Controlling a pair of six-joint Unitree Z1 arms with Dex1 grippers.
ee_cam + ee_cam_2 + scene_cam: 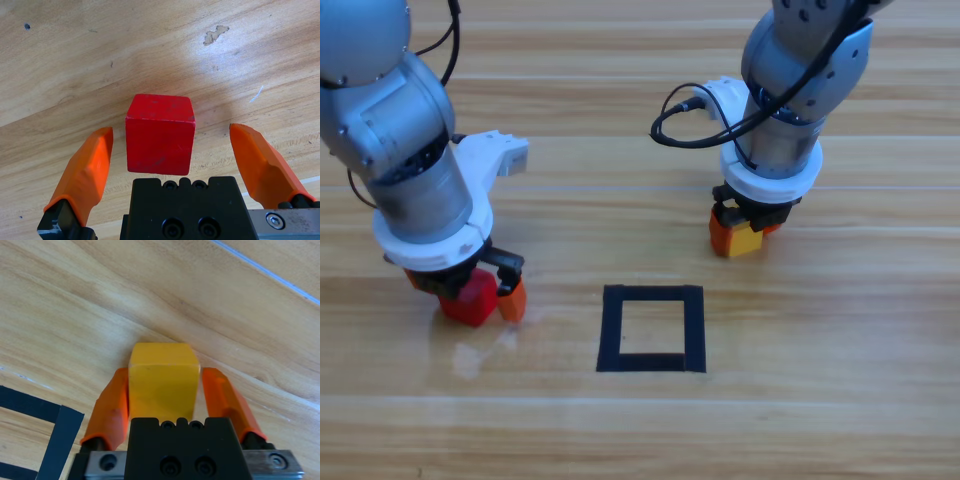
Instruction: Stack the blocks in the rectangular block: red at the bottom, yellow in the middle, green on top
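Note:
The red cube [470, 292] rests on the wood at the left, and my left gripper [472, 306] stands open around it. In the left wrist view the red cube [160, 134] sits between the jaws of the left gripper [172, 131] with a gap on each side. At the upper right my right gripper [747, 235] is shut on the yellow cube [748, 244]; in the right wrist view the right gripper [165, 372] presses both sides of the yellow cube [162, 382]. The black tape rectangle [610, 330] lies between the arms with nothing inside it. The green cube is out of view.
A corner of the tape rectangle [55, 440] shows at the lower left of the right wrist view. A black cable [685, 125] loops off the right arm. Bare wood surrounds the rectangle.

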